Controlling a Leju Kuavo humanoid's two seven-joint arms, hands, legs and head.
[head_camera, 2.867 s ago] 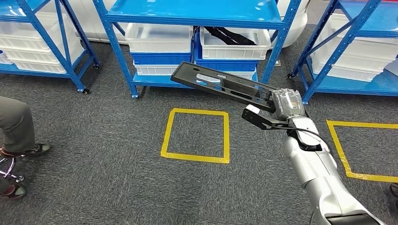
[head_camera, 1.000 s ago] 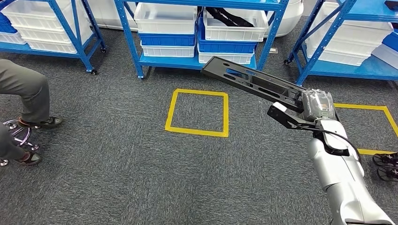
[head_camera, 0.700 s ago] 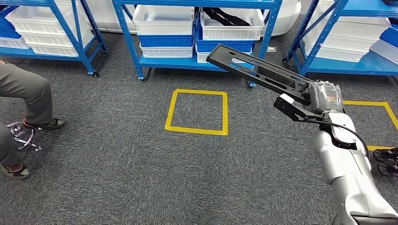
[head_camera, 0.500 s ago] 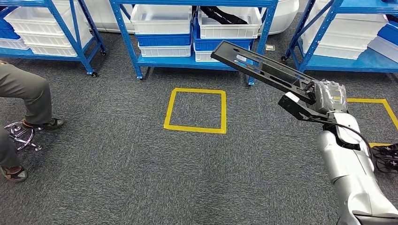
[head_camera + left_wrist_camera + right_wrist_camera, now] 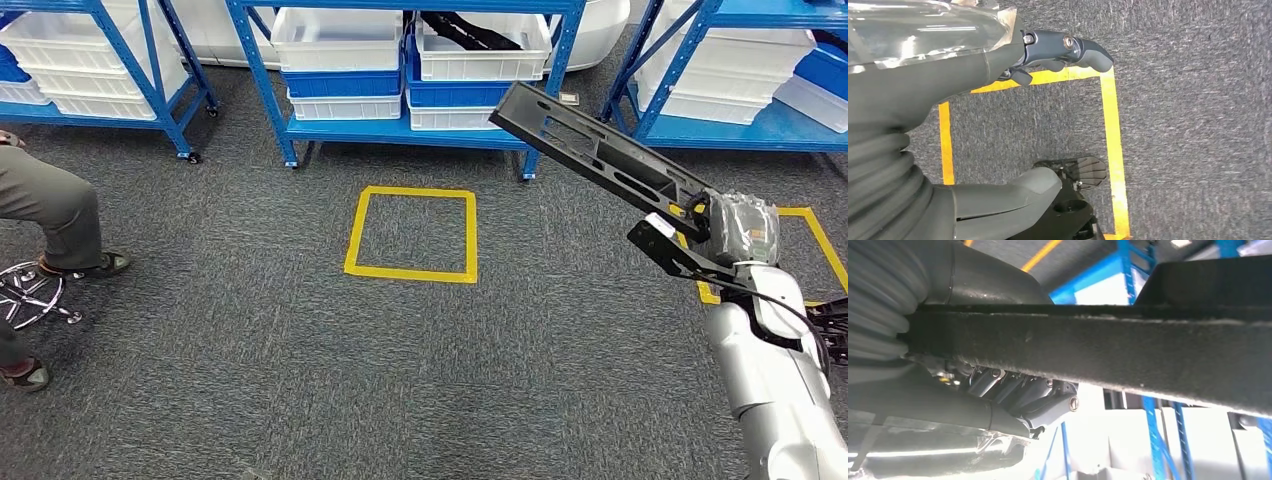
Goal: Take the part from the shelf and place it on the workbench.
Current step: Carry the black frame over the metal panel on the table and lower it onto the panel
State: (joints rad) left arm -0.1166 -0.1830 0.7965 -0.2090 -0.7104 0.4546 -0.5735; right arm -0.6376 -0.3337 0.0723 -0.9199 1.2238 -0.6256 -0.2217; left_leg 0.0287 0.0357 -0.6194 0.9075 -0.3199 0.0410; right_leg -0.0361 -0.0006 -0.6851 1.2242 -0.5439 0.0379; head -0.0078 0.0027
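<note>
grey carpet floor (image 5: 250, 380) everywhere, with a yellow taped square (image 5: 411, 234) marked out in the middle of the head view and another yellow outline off to the right by the robot's arm. along the back, blue shelves (image 5: 400, 130) loaded with white and blue bins (image 5: 345, 40), and one white bin up there has a dark piece lying in it. at the left edge a person's leg (image 5: 50, 205) in grey trousers, shoe on the carpet, next to a chrome chair base (image 5: 30, 295).

now the action: the right hand (image 5: 738, 228) is up in front of the shelves, fingers clamped on one end of the part (image 5: 600, 155), a long black flat bracket with slots cut through it. it's off the shelf, carried in the air, its far end tilted up toward the shelf frame. in the right wrist view the part (image 5: 1108, 347) runs straight across as a dark bar with the fingers (image 5: 1033, 395) curled under it.

the left hand (image 5: 1048, 55) hangs low over the carpet and a yellow tape line, fingers curled in, nothing in them.
</note>
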